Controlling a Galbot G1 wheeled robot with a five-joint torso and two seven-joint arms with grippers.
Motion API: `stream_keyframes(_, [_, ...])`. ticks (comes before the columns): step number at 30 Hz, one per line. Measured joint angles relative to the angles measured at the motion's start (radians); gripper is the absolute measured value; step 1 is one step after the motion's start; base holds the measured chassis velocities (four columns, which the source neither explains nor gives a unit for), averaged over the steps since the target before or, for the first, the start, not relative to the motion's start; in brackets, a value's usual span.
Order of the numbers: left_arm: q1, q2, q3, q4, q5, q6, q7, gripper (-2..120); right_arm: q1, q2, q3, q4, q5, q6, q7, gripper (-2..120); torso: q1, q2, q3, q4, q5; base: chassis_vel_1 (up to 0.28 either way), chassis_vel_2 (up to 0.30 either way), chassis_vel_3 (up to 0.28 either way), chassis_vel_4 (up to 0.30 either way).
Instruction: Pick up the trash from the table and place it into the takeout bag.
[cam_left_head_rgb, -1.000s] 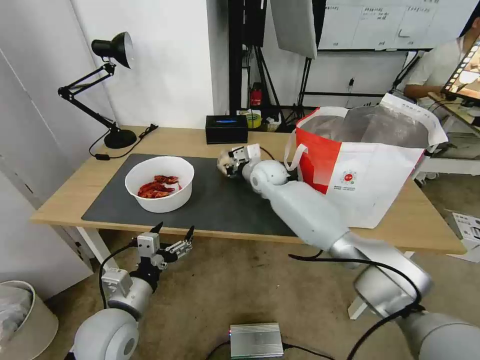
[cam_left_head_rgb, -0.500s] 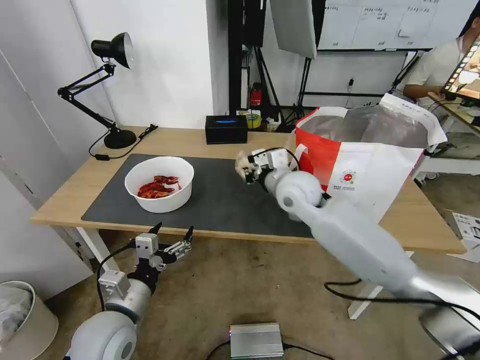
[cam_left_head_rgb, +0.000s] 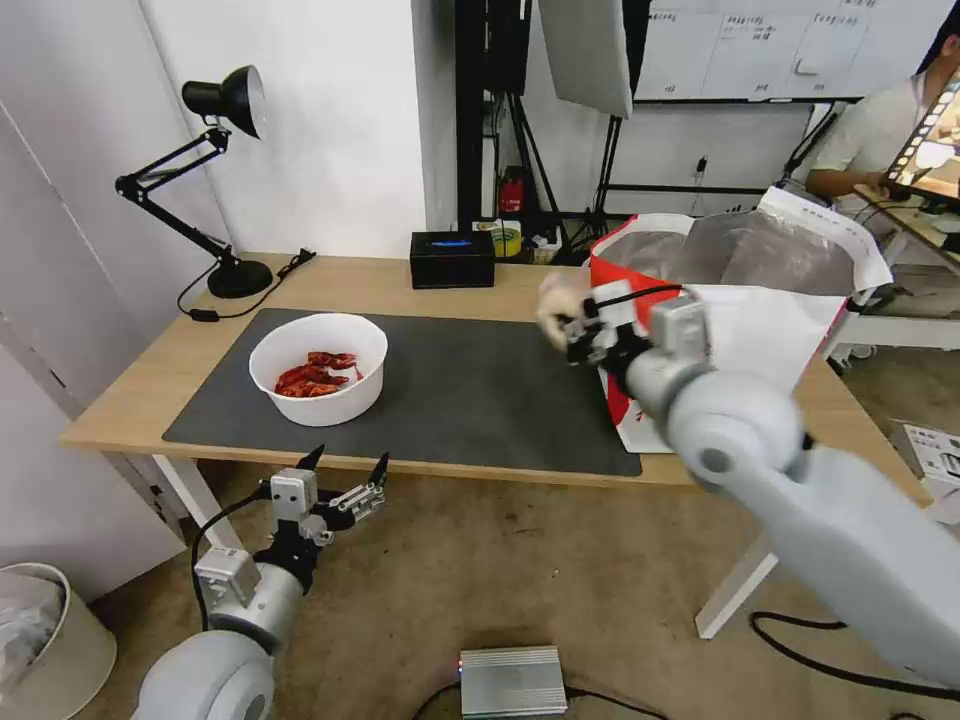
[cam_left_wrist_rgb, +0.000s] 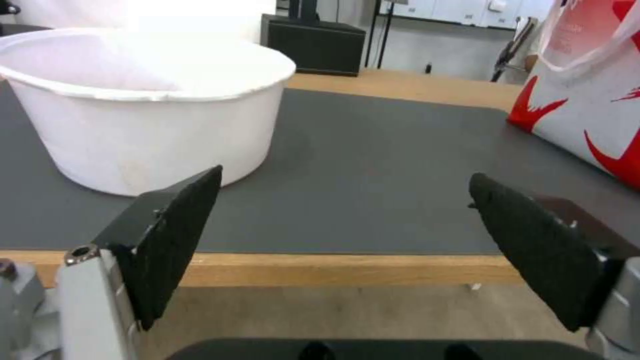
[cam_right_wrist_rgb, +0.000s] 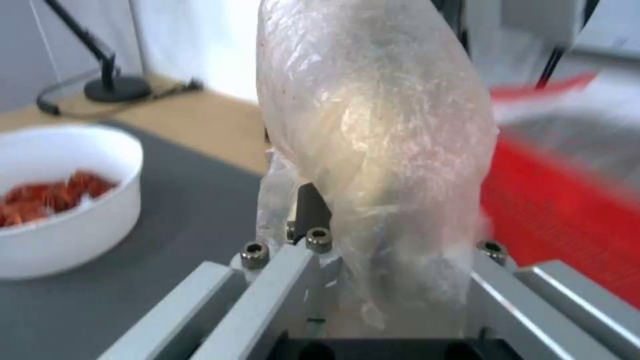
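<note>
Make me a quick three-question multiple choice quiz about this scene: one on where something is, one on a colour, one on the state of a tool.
1. Where is the white bowl?
A. on the grey mat
B. inside the takeout bag
C. on the floor

2. What colour is the desk lamp?
A. white
B. red
C. black

3. What is the right tool doing?
A. hanging open below the table
B. gripping a small clear bag
C. gripping the bowl

Answers:
1 A, the bowl stands on the mat's left part.
2 C, head, arm and base are all black.
3 B, the right wrist view shows crumpled clear plastic clamped in it, beside the takeout bag.
</note>
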Motion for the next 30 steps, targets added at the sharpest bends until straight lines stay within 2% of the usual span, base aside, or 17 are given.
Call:
stream_keyframes(12, [-0.003, -0.003, 0.008, -0.001, 0.003, 0.001, 0.000, 100, 0.053, -0.101, 0.119, 0.005, 0.083, 0.004, 0.035, 4, 0.000, 0.000, 0.000, 0.0000, 0.0002, 0.000, 0.000, 0.000, 0.000])
stream_keyframes(18, [-0.014, 0.001, 0.016, 0.005, -0.002, 0.001, -0.001, 100, 0.082, -0.143, 0.157, -0.077, 0.137, 0.004, 0.042, 4, 0.000, 0.000, 0.000, 0.0000, 0.0001, 0.000, 0.000, 0.000, 0.000])
stream_keyframes(30, [-0.028, 0.014, 0.022, 0.012, -0.012, 0.001, -0.002, 100, 0.117, -0.135, 0.139, -0.283, 0.181, -0.001, 0.046, 4, 0.000, 0.000, 0.000, 0.0001, 0.0002, 0.000, 0.000, 0.000, 0.000])
